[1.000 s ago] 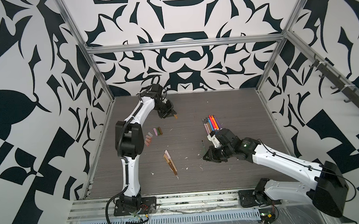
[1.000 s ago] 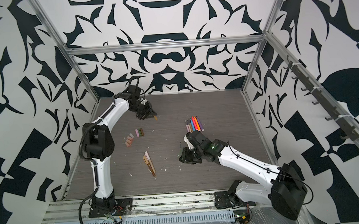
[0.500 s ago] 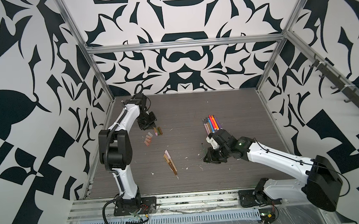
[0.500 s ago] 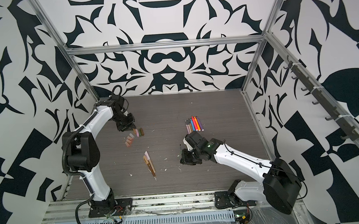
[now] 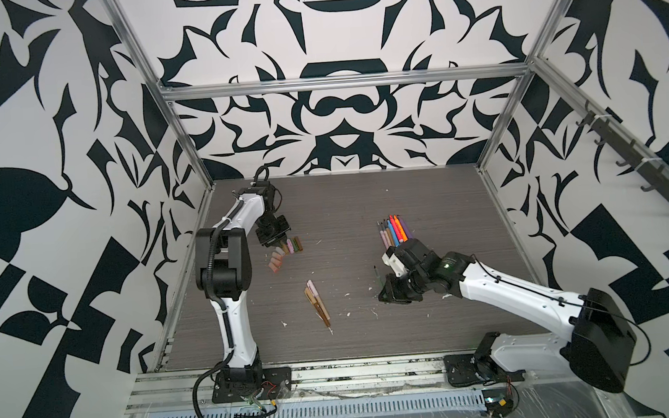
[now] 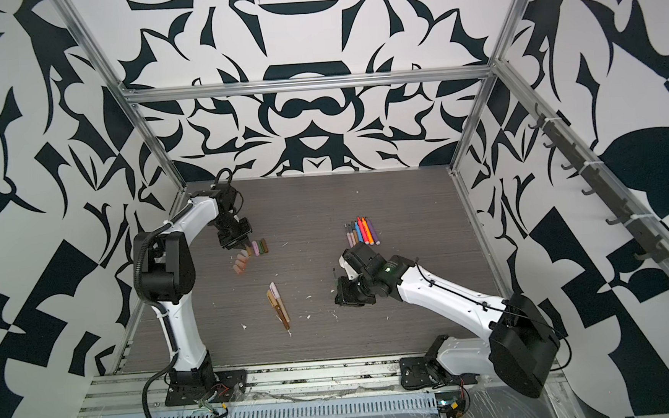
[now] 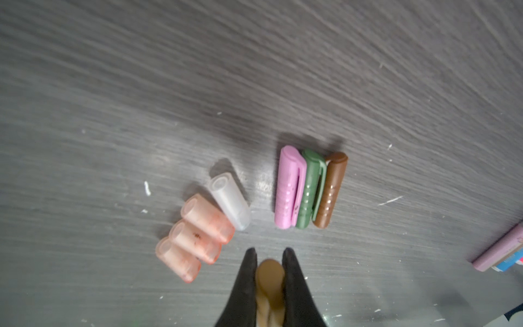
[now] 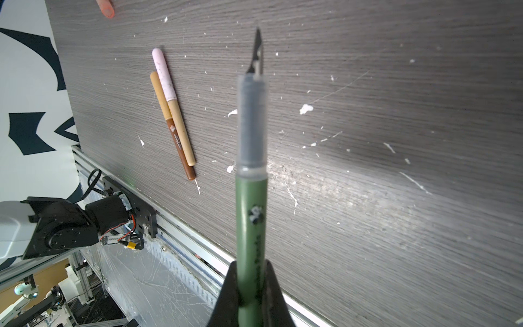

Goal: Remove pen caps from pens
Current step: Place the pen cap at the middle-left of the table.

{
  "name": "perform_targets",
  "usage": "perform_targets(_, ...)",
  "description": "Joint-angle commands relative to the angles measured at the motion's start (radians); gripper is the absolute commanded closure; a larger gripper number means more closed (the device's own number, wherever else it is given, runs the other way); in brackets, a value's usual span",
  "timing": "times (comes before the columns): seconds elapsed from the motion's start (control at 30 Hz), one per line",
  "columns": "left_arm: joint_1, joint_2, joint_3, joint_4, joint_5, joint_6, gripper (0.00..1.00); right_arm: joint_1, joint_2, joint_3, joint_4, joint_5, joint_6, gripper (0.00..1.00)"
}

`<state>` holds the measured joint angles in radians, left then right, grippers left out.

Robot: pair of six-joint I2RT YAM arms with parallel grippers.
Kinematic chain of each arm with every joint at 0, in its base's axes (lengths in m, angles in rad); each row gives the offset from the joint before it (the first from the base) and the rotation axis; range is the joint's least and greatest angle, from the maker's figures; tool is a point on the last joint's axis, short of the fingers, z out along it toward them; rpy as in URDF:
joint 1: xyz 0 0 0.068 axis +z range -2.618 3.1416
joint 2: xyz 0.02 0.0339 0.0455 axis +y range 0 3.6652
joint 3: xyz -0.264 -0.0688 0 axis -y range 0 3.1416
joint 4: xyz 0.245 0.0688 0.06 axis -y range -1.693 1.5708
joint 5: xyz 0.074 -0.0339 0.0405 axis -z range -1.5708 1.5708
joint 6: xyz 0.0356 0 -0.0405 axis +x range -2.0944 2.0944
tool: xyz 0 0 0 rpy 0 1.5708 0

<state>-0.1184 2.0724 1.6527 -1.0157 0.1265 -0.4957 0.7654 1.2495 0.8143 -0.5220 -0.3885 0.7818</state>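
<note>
Clamped on a tan cap (image 7: pixel 270 274), the left tool (image 7: pixel 269 252) hovers by loose caps (image 7: pixel 288 186); the right tool (image 8: pixel 251 263) grips an uncapped green pen (image 8: pixel 251 212). Next, likely: drop the cap.

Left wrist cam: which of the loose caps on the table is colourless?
The clear cap, lying between the three salmon caps and the pink cap. Every other one is coloured: salmon, pink, the green cap, the brown cap.

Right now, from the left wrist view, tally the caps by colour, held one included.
Salmon caps: 3
Clear cap: 1
Pink cap: 1
Green cap: 1
Brown cap: 1
Tan cap, in left gripper: 1
Total: 8
</note>
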Motion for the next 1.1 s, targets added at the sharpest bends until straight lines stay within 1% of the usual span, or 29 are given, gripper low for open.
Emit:
perform_targets(0.0,0.005,0.036,0.034,-0.029,-0.008,0.011,0.92,0.0,-0.018,0.041,-0.016,-0.006,-0.021,1.0)
perform_targets(0.17,0.005,0.07,0.06,-0.028,-0.003,0.012,0.9,0.0,-0.01,0.051,-0.024,-0.007,-0.03,1.0)
perform_targets(0.53,0.006,0.104,0.113,-0.042,0.001,0.011,0.75,-0.001,0.015,0.08,-0.045,-0.005,-0.056,1.0)
perform_targets(0.8,0.006,0.103,0.128,-0.049,0.007,0.011,0.73,-0.003,0.033,0.105,-0.055,-0.005,-0.072,1.0)
perform_targets(0.9,0.006,0.084,0.131,-0.049,0.019,0.005,0.73,-0.027,0.04,0.126,-0.072,0.017,-0.089,1.0)
perform_targets(1.0,0.005,0.033,0.126,-0.035,0.057,-0.015,0.73,-0.09,0.068,0.182,-0.125,0.05,-0.137,1.0)
perform_targets(1.07,0.005,-0.027,0.099,-0.002,0.11,-0.039,0.73,-0.127,0.114,0.252,-0.186,0.116,-0.2,1.0)
